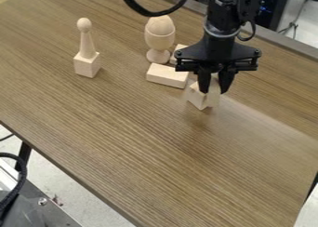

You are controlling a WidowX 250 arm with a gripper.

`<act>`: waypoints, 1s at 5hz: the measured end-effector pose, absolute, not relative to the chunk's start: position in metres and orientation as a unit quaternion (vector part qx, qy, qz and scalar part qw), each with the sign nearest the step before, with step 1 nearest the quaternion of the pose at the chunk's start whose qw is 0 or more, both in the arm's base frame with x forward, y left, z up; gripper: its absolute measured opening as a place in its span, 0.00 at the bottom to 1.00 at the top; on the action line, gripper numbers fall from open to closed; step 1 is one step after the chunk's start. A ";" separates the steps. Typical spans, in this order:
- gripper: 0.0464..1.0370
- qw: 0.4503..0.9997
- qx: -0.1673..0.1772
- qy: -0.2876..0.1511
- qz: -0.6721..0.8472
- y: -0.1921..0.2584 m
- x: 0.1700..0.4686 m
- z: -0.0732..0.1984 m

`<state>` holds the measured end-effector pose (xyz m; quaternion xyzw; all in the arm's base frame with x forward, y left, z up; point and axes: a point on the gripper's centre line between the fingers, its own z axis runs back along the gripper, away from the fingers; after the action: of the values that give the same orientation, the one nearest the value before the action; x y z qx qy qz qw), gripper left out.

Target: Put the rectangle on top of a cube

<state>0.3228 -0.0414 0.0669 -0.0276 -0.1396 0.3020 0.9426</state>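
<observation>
A: How far along is it?
B: Not stacked, lol. The pale wooden rectangular block (167, 76) is lying flat on the brown wood-grain table (118, 142). The black two-finger gripper (214, 91) is down at another pale wooden block (199, 99).
A: Holding it?
B: Can't tell. Lifting and placing the rectangle look left to do, imo.

Toward the left of the tabletop (124, 142), a pin (86, 41) on a cube (87, 66). To their right, an egg (160, 25) in a cup (159, 43). Just before the cup, a flat block (167, 76); just right, another block (179, 50). Farther right, under the gripper (215, 89), blocks (199, 99), exact arrangement unclear.
</observation>
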 end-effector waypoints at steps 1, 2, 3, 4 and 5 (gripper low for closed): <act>0.23 0.943 -0.013 -0.138 0.304 -0.038 0.321 0.066; 0.23 0.939 -0.002 -0.135 0.317 -0.035 0.319 0.066; 0.23 0.933 0.011 -0.133 0.335 -0.032 0.316 0.066; 0.27 0.929 0.017 -0.133 0.344 -0.030 0.315 0.066; 0.58 0.928 0.011 -0.132 0.349 -0.032 0.315 0.066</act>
<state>0.3152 -0.0320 0.0657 0.0113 -0.1320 0.3490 0.9277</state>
